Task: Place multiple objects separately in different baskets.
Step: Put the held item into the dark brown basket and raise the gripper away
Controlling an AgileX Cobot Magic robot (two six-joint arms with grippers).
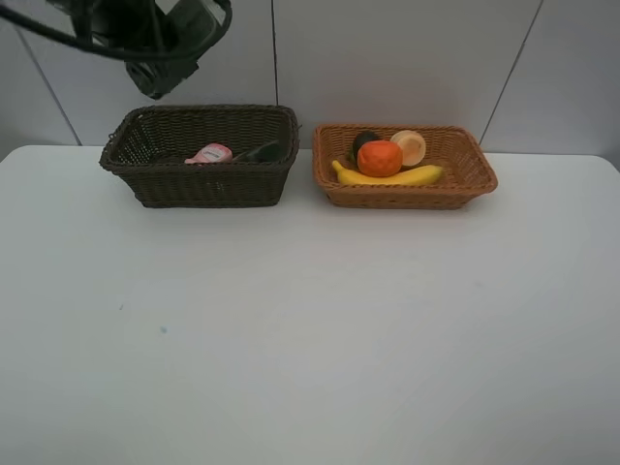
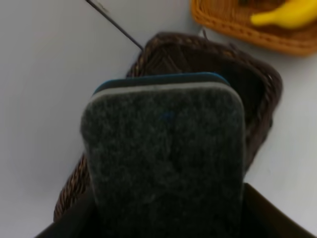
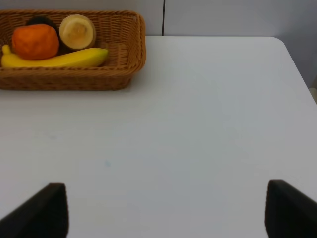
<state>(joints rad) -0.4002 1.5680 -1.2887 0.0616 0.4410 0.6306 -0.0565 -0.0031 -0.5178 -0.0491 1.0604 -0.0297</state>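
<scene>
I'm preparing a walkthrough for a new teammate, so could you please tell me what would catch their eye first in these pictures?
Most striking is the dark felt eraser filling the left wrist view, gripped by the left end effector above the dark brown basket. Next come the bright fruit in the light tan basket to its right: a yellow banana in front with the wrinkled orange behind it. The rest of the white table is bare.

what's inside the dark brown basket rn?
In the dark brown basket, the high view shows a pink bottle and a dark green bottle. The front wall hides the floor, so anything lying lower can't be seen. The eraser is above it, not inside.
</scene>
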